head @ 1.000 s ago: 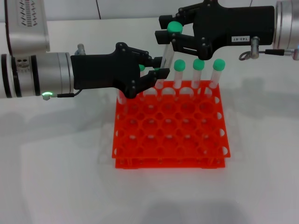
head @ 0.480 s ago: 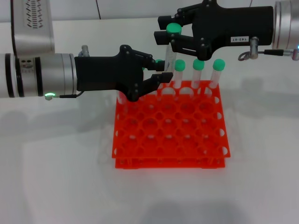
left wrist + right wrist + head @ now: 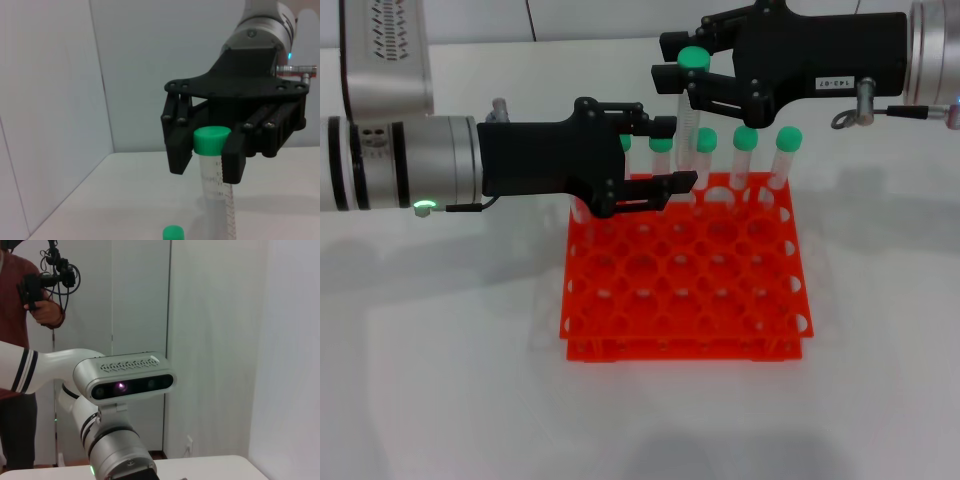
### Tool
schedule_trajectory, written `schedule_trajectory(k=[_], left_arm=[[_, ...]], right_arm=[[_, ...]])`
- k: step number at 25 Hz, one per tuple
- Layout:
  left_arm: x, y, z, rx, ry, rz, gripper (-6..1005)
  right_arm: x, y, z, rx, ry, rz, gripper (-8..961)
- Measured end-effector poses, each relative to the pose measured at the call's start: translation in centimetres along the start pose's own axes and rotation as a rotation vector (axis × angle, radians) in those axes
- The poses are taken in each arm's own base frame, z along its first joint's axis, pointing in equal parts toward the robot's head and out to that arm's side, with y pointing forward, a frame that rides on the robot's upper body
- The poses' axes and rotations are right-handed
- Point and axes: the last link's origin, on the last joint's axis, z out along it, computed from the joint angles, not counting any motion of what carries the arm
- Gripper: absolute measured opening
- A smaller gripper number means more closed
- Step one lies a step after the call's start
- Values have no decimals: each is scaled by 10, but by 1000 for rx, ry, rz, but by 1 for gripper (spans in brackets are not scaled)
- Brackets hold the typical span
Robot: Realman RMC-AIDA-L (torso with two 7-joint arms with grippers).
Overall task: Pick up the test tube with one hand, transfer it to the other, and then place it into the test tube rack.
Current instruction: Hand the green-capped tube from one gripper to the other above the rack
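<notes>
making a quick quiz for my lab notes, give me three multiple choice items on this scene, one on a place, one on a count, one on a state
1. Where is the test tube held by the right gripper?
A. lying on the table
B. above the back row of the test tube rack
C. at the front edge of the rack

2. How many green caps show in the head view, counting the held tube's?
A. two
B. four
C. six

3. How is the left gripper?
A. open, off the tube
B. shut on the tube
C. parked far from the rack

Answers:
1 B, the tube hangs by its capped end over the rack's far row.
2 C, five capped tubes stand in the back row and one more cap sits between the right gripper's fingers.
3 A, its fingers are spread, one above and one below, with the tube beyond their tips.
</notes>
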Motion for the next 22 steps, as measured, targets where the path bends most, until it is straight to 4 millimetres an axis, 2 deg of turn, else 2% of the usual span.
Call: schedule_trajectory(k=[1,4,8,14,22], left_arm=[[0,0,0,3,2,-4,314],[1,-1,-1,10,11,-15,546],[1,-2,-11,39,14,-20,777],[0,1,-36,105,1,-52,890],[0,10,-73,178,-40,-132,890]], right_arm=[[0,0,0,1,0,1,267],[0,0,-1,3,-1,1,267],[1,0,-1,4,0,2,267],[1,0,-1,6,-1,3,267],[6,1,-2,17,6,15,267]])
